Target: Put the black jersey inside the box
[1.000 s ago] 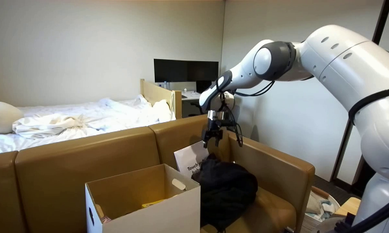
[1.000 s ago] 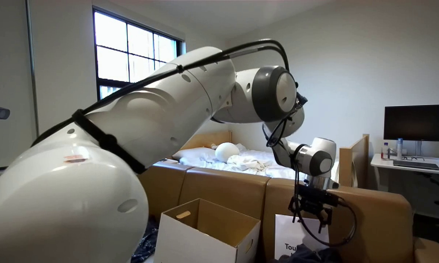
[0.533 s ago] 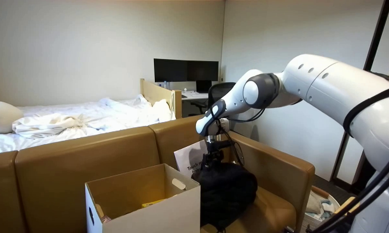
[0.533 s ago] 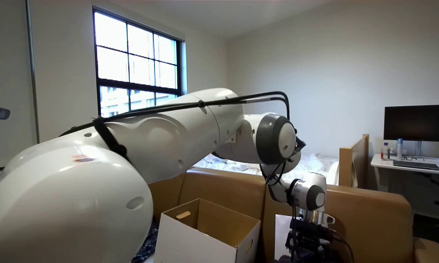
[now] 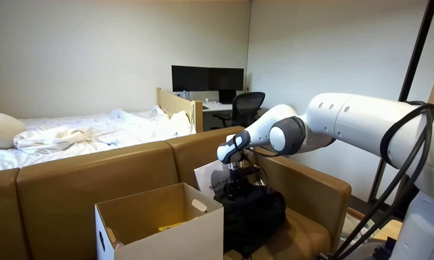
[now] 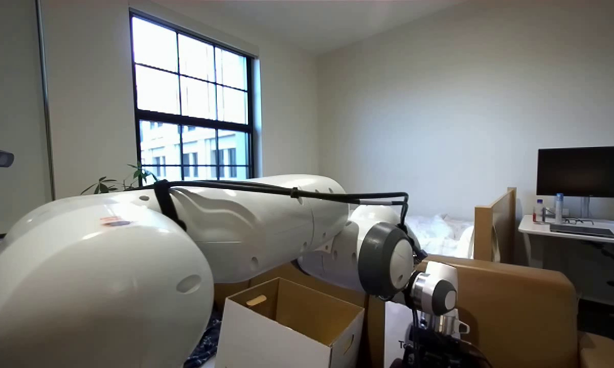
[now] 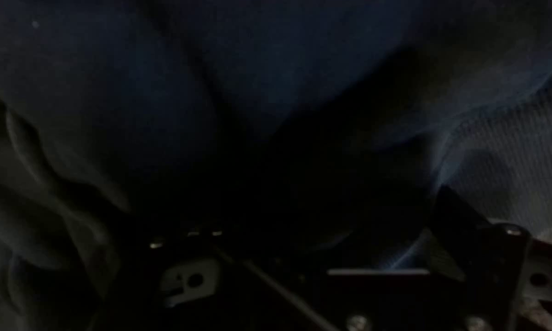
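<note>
Fingers [image 7: 501, 243]: apart | touching: black jersey [image 5: 254, 220] (tips lost in dark)

White sheet [image 5: 210, 176] reads "Touch me baby".

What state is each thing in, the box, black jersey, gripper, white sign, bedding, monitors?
Box, open on top, yellow item inside
Black jersey, bunched up on the sofa, outside the box
Gripper, against the jersey; open
White sign, propped up, partly hidden
Bedding, rumpled
Monitors, screens dark
</note>
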`<state>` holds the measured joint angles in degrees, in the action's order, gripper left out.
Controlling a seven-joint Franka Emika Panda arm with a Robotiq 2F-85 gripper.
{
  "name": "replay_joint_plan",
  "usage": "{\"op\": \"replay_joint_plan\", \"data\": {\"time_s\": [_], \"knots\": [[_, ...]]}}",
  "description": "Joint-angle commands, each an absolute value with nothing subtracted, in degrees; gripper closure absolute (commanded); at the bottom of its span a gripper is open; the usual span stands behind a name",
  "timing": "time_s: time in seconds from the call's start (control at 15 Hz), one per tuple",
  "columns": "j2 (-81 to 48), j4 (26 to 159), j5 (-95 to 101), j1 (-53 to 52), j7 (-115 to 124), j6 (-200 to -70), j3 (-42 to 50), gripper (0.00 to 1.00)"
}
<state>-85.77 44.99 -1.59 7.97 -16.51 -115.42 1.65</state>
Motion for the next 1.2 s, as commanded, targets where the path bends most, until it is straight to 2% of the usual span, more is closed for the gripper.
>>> {"op": "replay_joint_plan", "data": {"time_s": [0.0, 0.07, 0.13, 0.27, 0.8, 0.93, 1.0, 1.13], "knots": [[-85.9, 46.4, 0.4, 8.2, -18.0, -113.7, 1.0, 0.0], [-85.9, 46.6, 0.5, 8.2, -17.8, -113.3, 1.0, 0.0], [-85.9, 46.7, 0.7, 8.1, -17.7, -111.5, 1.1, 0.25], [-85.9, 47.0, 0.8, 8.0, -17.5, -109.6, 1.1, 0.33], [-85.8, 45.4, -0.1, 8.7, -18.1, -104.9, -0.1, 0.85], [-85.7, 44.9, -0.6, 9.2, -19.0, -102.7, -0.7, 0.92], [-85.6, 44.5, -0.9, 9.5, -19.3, -101.4, -1.0, 0.89], [-85.5, 43.9, -1.2, 9.9, -19.6, -98.8, -1.5, 0.91]]}}
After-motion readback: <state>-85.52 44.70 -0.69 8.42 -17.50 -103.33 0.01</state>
